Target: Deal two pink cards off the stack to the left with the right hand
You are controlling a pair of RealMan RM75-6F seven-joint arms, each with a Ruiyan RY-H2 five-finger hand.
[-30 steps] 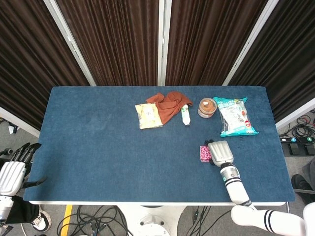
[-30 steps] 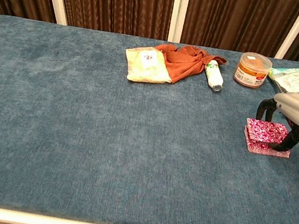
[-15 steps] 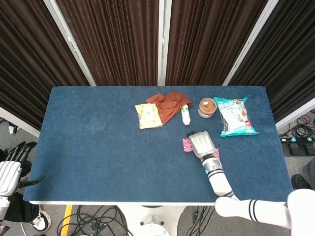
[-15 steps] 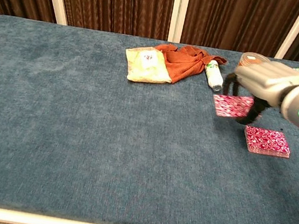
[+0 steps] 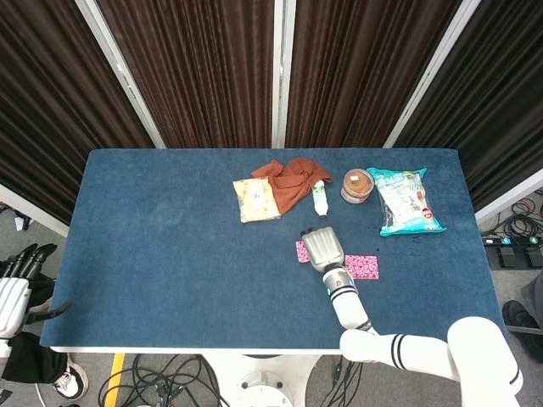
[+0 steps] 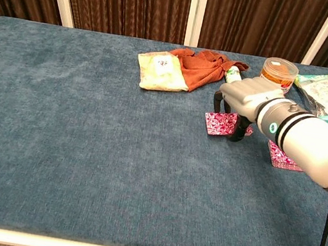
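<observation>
My left hand (image 5: 15,292) hangs off the tabletop's near-left corner, fingers spread, holding nothing. My right hand (image 6: 239,102) is palm down over a single pink card (image 6: 219,123); fingers (image 6: 238,130) curl onto the card with their tips on it. Can't tell if it's pinched or just pressed flat. The card sits on the cloth left of the pink stack (image 5: 362,267), a clear gap between them. In the chest view my forearm covers most of the stack.

Along the far side, left to right: yellow snack packet (image 5: 255,199), crumpled rust-orange cloth (image 5: 290,181) touching it, small white bottle (image 5: 319,199) lying by the cloth, brown lidded jar (image 5: 358,185), teal snack bag (image 5: 405,201). None is between card and stack.

Blue felt tabletop (image 5: 161,237). Dark brown curtains (image 5: 204,68) with white posts behind.
</observation>
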